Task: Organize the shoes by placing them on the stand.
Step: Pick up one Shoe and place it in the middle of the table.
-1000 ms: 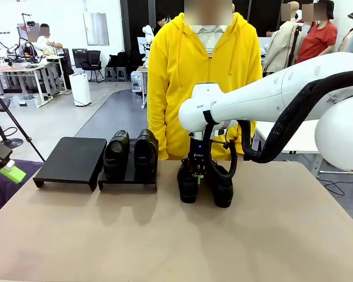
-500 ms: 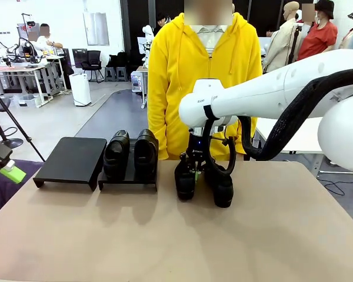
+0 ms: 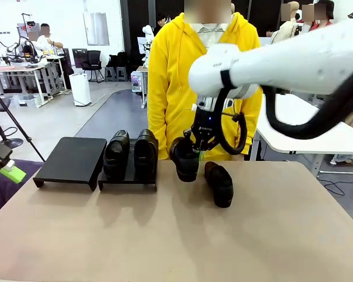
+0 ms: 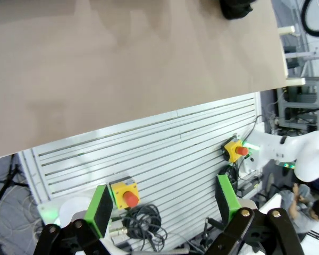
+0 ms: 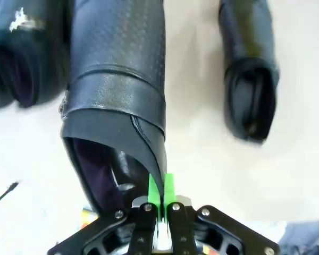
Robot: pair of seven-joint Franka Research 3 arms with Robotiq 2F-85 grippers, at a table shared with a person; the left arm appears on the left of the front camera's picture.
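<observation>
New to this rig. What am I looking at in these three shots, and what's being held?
Two white robot arms work at a table facing a person in a yellow hoodie. The front view looks across the table from between the arms; the other two come from cameras on each wrist. The right tool is shut on a shoe, pinching its rim, shown up close in its wrist view. Another shoe lies on the table; two more sit on a black stand, beside a second stand. The left tool is open, off the table's edge, holding nothing.
</observation>
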